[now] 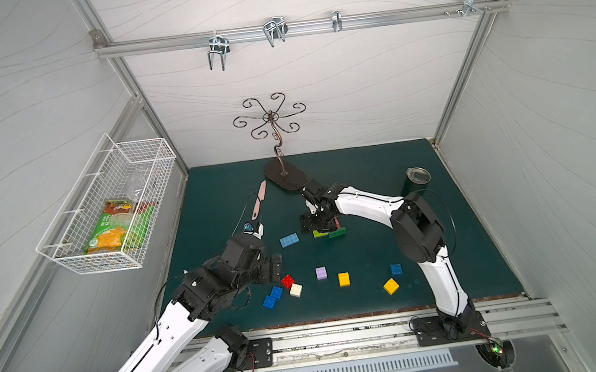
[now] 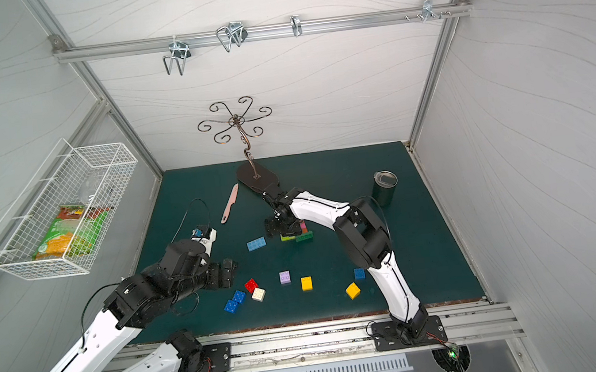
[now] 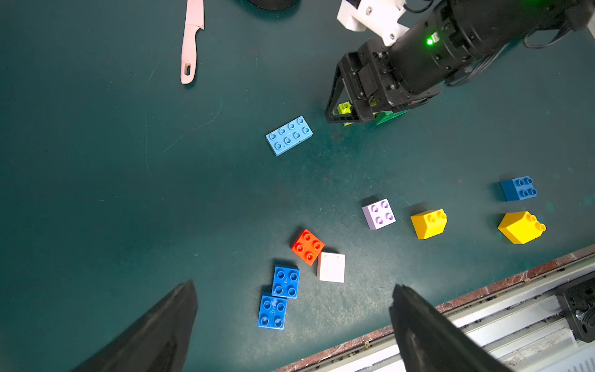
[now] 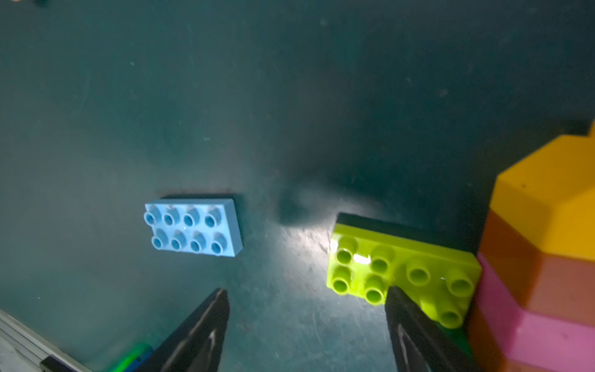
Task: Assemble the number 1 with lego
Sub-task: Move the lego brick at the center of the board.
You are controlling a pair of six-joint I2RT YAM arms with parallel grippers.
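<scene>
1. Hazard: 1 finger of my right jaws overlaps the edge of the lime brick point(image 4: 402, 273), which sits against the column point(image 4: 544, 244) of pink, orange and yellow bricks. Sideways drift or further closing here would likely shove that brick, shift the dark-green brick point(image 1: 337, 233) next to it, or tip the column.
2. Hazard: the light-blue brick point(image 4: 193, 228) lies flat nearby, apart from the build. A low sweep toward it could skid it across the counter point(image 1: 374, 262).
3. Right jaws: apart, holding nothing. Bare counter and part of the lime brick show between the fingers.
4. Left jaws: spread wide, holding nothing.
5. Pose: my right arm point(image 1: 367, 202) reaches in to mid-counter with the wrist bent down, and the jaws point at the counter just beside the column. My left arm point(image 1: 222, 275) is folded low, and its jaws hang above the loose cluster of red brick point(image 1: 287, 281), white brick point(image 1: 295, 290) and 2 blue bricks point(image 3: 285, 281).
</scene>
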